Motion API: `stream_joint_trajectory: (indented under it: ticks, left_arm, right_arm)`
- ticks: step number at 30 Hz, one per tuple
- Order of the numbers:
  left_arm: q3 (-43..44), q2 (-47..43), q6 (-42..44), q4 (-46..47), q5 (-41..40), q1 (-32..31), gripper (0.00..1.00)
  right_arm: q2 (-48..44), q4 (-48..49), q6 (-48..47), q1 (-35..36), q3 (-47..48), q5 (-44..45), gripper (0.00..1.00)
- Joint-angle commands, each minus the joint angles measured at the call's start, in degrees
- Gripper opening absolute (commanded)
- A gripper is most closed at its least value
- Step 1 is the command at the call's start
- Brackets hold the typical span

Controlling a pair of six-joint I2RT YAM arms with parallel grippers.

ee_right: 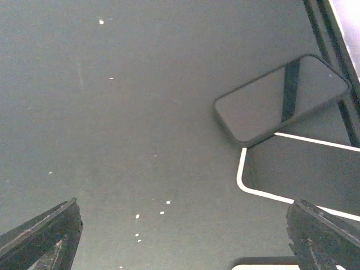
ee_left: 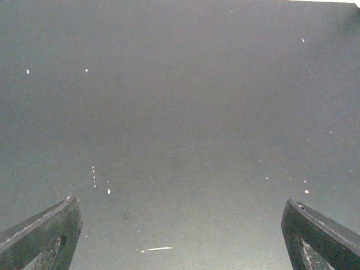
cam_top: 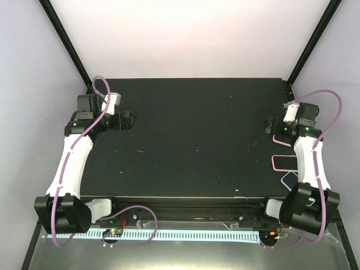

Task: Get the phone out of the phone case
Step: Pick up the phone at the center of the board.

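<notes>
1. Here, the left gripper (ee_left: 180,201) is hanging over the dark table (cam_top: 191,140) with its jaws spread wide and pinching nothing. Only pale specks are showing between the fingers.
2. The right gripper (ee_right: 183,202) is likewise hanging with its jaws spread wide, and nothing is sitting between them.
3. The left arm (cam_top: 70,163) is reaching up along the table's left edge, with its wrist turning inward. The right arm (cam_top: 306,157) is mirroring it along the right edge.
4. One phone (ee_right: 281,101) is lying flat, dark and glossy, ahead and to the right of the right gripper and apart from its fingers. I cannot tell whether a case is wrapping it.
5. Two pale rims are showing in the right wrist view. One case (ee_right: 240,169) is lying just beside the phone, and a second rim (ee_right: 264,261) is only peeking in at the bottom.
6. From above, a pink outline (cam_top: 274,163) and a blue outline (cam_top: 284,180) are lying beside the right arm.
7. These things are crowding the right edge near a black frame rail (ee_right: 332,39), while a wide stretch of table is lying between the grippers.
</notes>
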Motion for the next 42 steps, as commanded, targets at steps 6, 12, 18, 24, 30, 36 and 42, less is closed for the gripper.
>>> stream_joint_trajectory:
  ticks: [6,12,18,24,30,36,42]
  left_arm:
    - [3.75,1.43,0.47,0.44,2.14,-1.29,0.99]
    - [3.86,1.82,0.50,0.79,2.48,-1.52,0.99]
    - [3.61,2.18,0.95,0.97,3.01,-1.46,0.99]
    - [3.51,2.53,1.16,1.28,4.07,-1.51,0.99]
    - [3.51,2.83,1.03,1.58,4.82,-1.57,0.99]
    - [3.34,3.03,1.28,1.74,4.57,-1.55,0.99]
    - [3.34,3.60,1.57,1.92,4.66,-1.55,0.99]
  right_arm:
    - [9.84,6.33,6.14,-8.61,2.72,-2.12,0.99]
    - [14.17,12.20,12.94,-9.32,3.58,-0.01,0.96]
    - [19.30,15.27,16.64,-10.09,6.13,-1.52,0.94]
    - [23.96,17.87,20.78,-11.69,7.23,-4.07,0.94]
    - [26.50,22.84,25.18,-12.10,5.42,-4.53,0.94]
    - [29.93,26.56,27.98,-12.10,4.83,-3.11,0.94]
    - [32.44,29.47,30.60,-12.13,4.26,-2.88,0.93]
